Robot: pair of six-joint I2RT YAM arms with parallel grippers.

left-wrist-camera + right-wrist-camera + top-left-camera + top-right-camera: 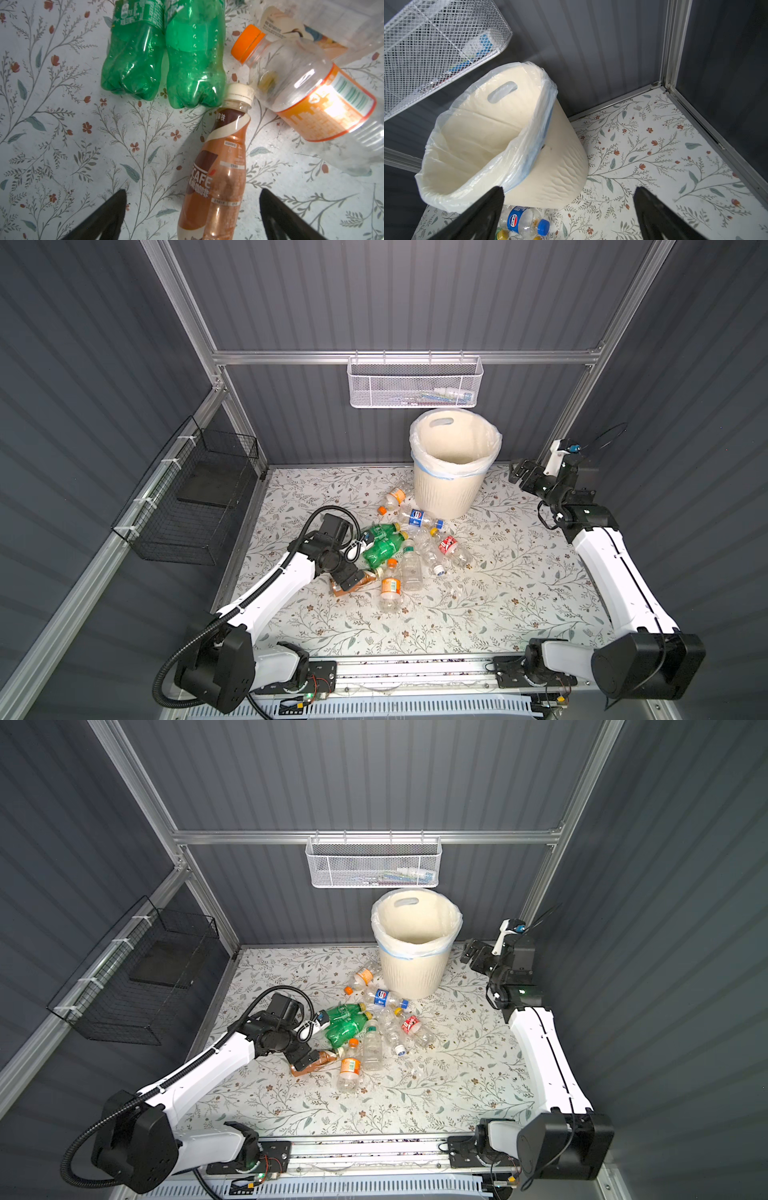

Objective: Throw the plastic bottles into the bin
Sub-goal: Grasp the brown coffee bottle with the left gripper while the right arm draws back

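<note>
Plastic bottles [384, 548] (clear, green, amber) lie clustered beside the upright, lined cream bin [449, 493].

Bin [446, 493] — upright on the table [519, 593], at its back edge. Plastic bottles [384, 547] — lying heaped on the table before the bin and leftward, nearest ones just beside its base. Mesh basket [415, 385]: on the wall above the bin. Wire basket [187, 506]: far left of the bin.
</note>
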